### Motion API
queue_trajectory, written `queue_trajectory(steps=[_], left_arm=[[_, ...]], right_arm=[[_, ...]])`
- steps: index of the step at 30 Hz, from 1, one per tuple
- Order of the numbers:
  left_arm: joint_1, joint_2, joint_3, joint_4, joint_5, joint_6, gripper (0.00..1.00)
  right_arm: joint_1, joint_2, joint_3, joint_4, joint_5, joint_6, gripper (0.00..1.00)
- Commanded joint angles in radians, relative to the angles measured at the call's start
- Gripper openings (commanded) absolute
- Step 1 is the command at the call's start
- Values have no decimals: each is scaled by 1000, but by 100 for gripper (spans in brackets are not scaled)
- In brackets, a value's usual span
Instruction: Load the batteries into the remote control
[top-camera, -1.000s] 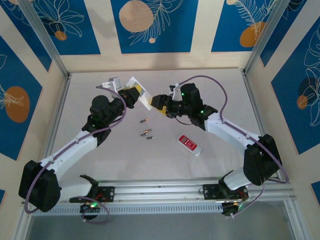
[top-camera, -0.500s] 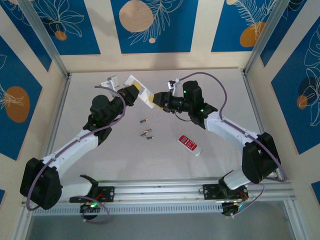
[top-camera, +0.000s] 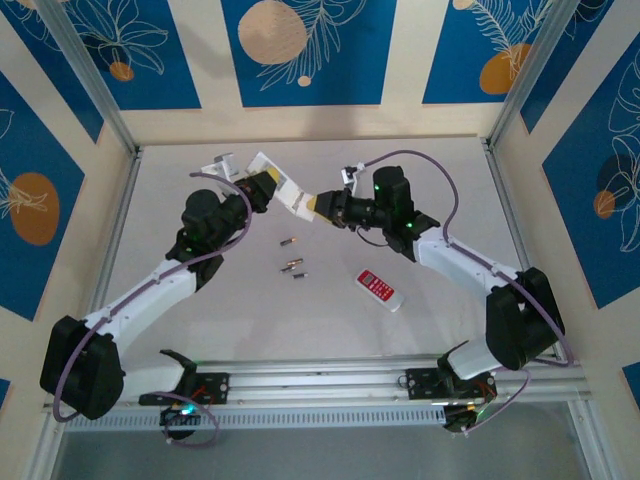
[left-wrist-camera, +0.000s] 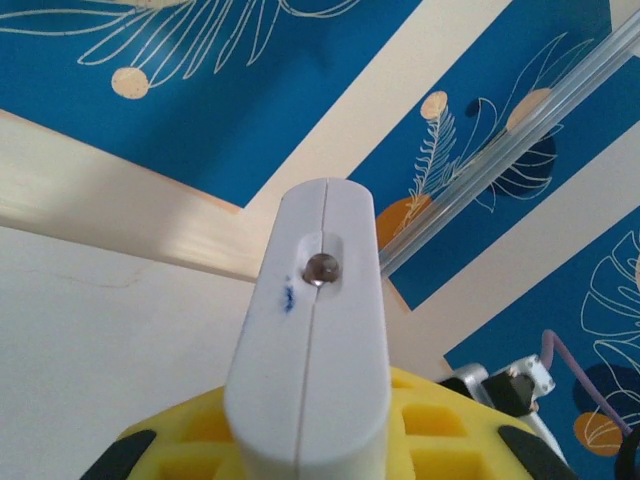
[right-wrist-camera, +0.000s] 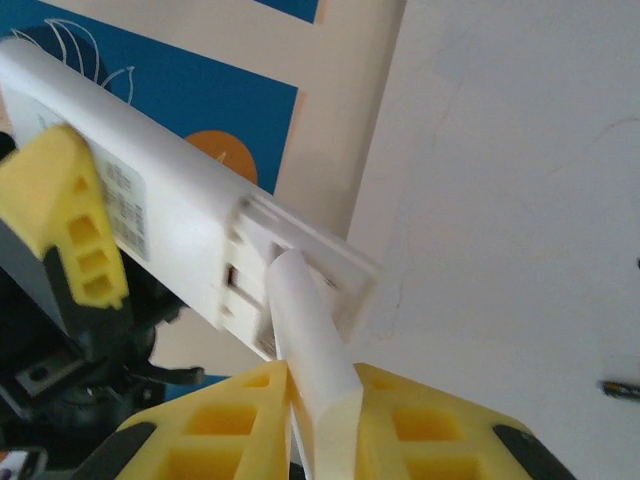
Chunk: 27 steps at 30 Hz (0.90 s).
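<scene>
"Remote control (top-camera: 285, 195): where was it, and what held it?"

"A white remote, lifted off the table (top-camera: 330, 330), with its body clamped in the left gripper (top-camera: 262, 188). At the remote's open end, the right gripper (top-camera: 322, 205) had its yellow pads (right-wrist-camera: 420, 425) closed against a thin white strip. I judged this to be the battery cover (right-wrist-camera: 310, 350), seemingly partly out of its seat."

"And the batteries?"

"Four batteries (top-camera: 290, 264) lay loose on the table on the near side of the remote, well apart from it. A second remote (top-camera: 380, 288), red and white, lay nearer again, toward the right arm."

"How should the cover come off well?"

"Probably by drawing it straight along the remote's length rather than levering it, with the left grip kept firm. Then it should be laid down clear of the batteries."

"What could not be made out?"

"The inside of the compartment and its contacts were mostly hidden behind the cover, and it was unclear whether the catch was free. The batteries' polarity marks were too small to read. I could not tell which way the remote's button face pointed."
</scene>
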Motion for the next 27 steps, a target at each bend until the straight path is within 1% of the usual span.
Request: queue_trajectory(steps=[1,5,8,11,13,15,17,21,24,27], left_arm=[[2,-29,28,82,14,9,0],[4,-27,30,62,-5,27,0],[3,-36,25,37,-22,46,0],[4,-54,15,4,-32,63,0],[3,-63,10,-30,-29,69,0],[0,-63,8,-62,-11,65,0],[-7,-56,7,-72,9,59,0],[-29,-36,4,-69,41,41,0],[-43,-16,5,-77,48,31,0],[-62,10,9,-81,42,26,0]], right_arm=[[-25,-27,-39,-37,2,-22,6],[-49,-62,-75,-35,8,-22,3],[-89,-87,-100,-52,20,-41,2],[-172,-99,-122,-101,58,-55,1],[-221,-82,-135,-117,108,-87,1],[-291,-14,-123,-151,155,-130,2],[-340,59,-109,-154,171,-138,2],[-426,232,-105,-108,183,-79,3],[-462,321,-111,-71,162,-29,4],[-471,329,-134,-94,227,-17,8]])
